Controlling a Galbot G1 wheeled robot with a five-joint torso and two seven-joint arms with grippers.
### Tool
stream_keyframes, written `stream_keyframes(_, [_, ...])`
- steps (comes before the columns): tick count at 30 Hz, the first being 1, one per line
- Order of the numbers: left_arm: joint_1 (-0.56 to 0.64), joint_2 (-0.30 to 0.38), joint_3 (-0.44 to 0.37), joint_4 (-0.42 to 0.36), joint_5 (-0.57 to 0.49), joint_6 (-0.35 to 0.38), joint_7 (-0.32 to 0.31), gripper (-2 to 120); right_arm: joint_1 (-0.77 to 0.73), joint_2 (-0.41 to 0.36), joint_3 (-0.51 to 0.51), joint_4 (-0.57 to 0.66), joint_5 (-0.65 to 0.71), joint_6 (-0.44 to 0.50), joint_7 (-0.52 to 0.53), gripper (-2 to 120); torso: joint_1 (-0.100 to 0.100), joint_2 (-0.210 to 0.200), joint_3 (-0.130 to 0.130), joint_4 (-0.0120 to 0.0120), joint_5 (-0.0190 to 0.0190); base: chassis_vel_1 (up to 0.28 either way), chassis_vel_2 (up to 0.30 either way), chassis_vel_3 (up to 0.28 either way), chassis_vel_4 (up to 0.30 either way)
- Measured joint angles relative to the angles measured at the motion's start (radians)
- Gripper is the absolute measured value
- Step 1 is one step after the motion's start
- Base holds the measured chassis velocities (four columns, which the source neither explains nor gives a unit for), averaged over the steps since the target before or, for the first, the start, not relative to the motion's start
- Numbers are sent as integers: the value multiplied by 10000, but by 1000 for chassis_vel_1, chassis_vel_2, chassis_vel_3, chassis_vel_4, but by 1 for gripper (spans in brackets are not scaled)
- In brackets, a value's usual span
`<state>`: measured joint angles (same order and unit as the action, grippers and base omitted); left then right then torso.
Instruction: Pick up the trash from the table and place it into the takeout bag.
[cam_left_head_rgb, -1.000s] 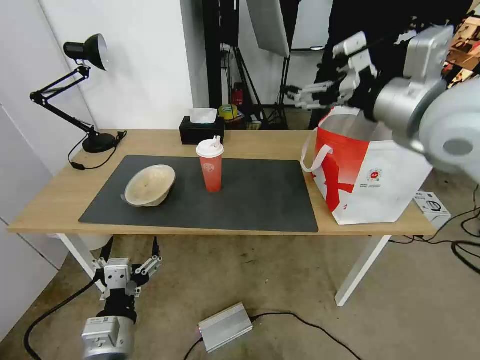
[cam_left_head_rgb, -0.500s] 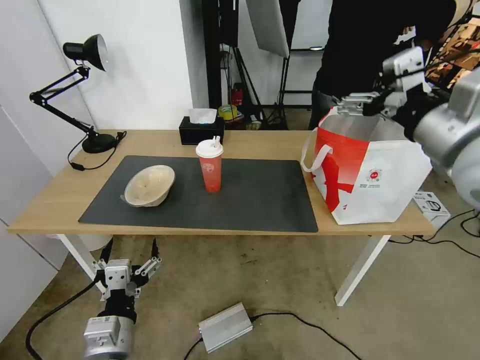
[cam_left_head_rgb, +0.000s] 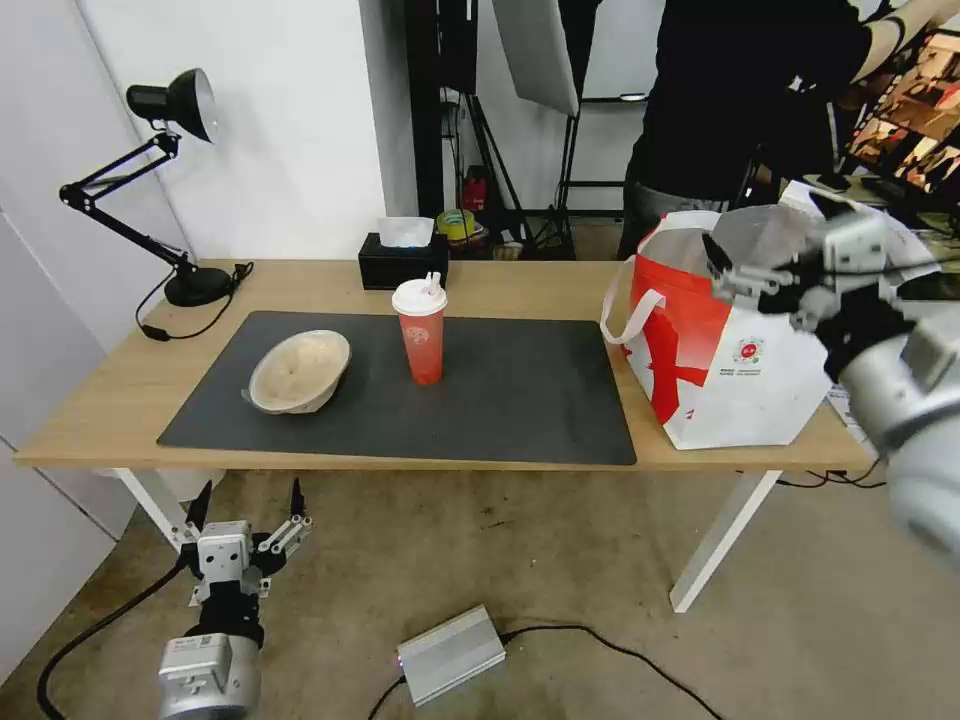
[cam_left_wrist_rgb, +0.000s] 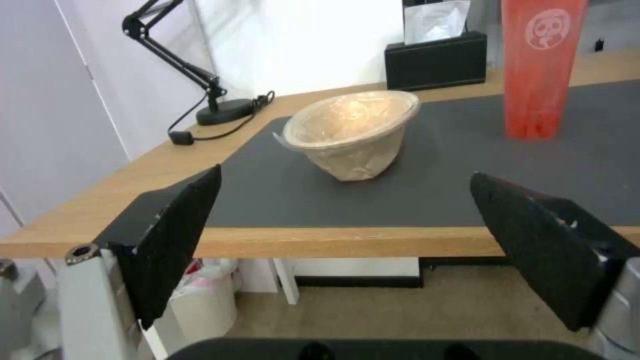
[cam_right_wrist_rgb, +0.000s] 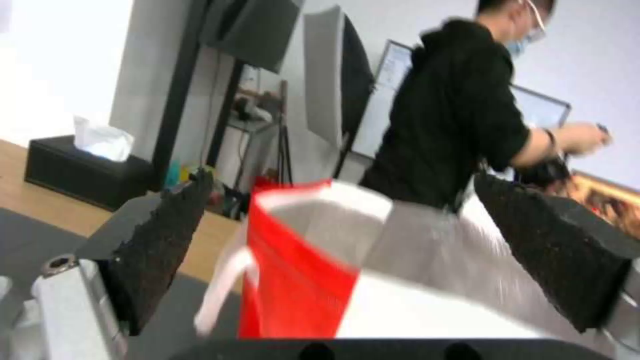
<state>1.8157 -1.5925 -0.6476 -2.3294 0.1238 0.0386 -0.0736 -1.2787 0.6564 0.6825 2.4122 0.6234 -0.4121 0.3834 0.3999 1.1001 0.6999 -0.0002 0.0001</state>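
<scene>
Head view | right pincer (cam_left_head_rgb: 745, 272) released (empty) | takeout bag (cam_left_head_rgb: 740, 375) just behind

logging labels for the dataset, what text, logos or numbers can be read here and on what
No text can be read as words in these pictures.
Takeout bag: small round red logo with a line of print under it, too small to read.
Red cup: round white emblem, a picture and no legible letters.
White box on the floor beside the bag: dark print, too small to read.
Tissue box, tan bowl: no markings visible.
</scene>
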Motion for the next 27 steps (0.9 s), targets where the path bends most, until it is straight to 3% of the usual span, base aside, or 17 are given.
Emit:
stream_keyframes(7, [39, 1, 8, -31, 5, -5, 9, 100, -1441, 1237, 284, 209, -895, 630, 145, 100, 0, 0, 0, 2, -2, 0, 0, 0, 0])
stream_keyframes(11, [28, 2, 16, -1, 6, -8, 12, 100, -2725, 2272, 206, 195, -1196, 1616, -691, 100, -1, 0, 0, 0, -2, 0, 0, 0, 0])
stream_keyframes(18, [4, 4, 29, 64, 7, -32, 12, 100, -3200, 2843, -324, 163, -1623, 1952, -1096, 100, 0, 0, 0, 2, -3, 0, 0, 0, 0])
stream_keyframes(27, [-1, 5, 20, 149, 4, -85, 8, 100, -3662, 3392, -987, -161, -2490, 2079, -718, 100, -1, 0, 1, 2, -2, 0, 0, 0, 0])
